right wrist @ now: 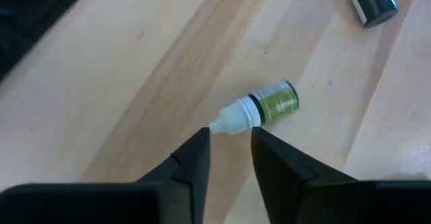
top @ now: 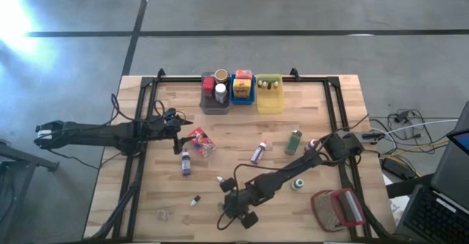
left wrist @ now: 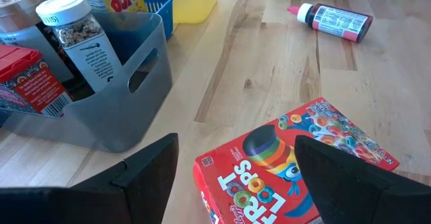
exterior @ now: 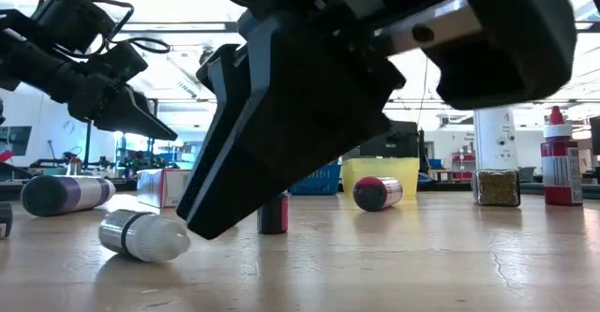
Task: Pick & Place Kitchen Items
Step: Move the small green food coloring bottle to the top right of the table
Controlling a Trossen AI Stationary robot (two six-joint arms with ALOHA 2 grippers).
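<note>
Small dropper bottle [right wrist: 266, 107]: green label, black collar, white pointed tip, lying on its side on the table [top: 242, 134]. Red cereal box [left wrist: 289, 167] lying flat, rainbow loops printed on it, just beside the grey bin [left wrist: 111, 106]. Three bins near the box: grey, blue [top: 242, 88], yellow [top: 269, 92]. One pink-capped bottle [left wrist: 333, 21] beyond the box.

Right gripper [right wrist: 229, 140] reaching low, well apart from the box, fingers slightly parted and grasping nothing, bottle tip just ahead. Left gripper [left wrist: 236, 163] hovering over the box, fingers spread wide, empty.
</note>
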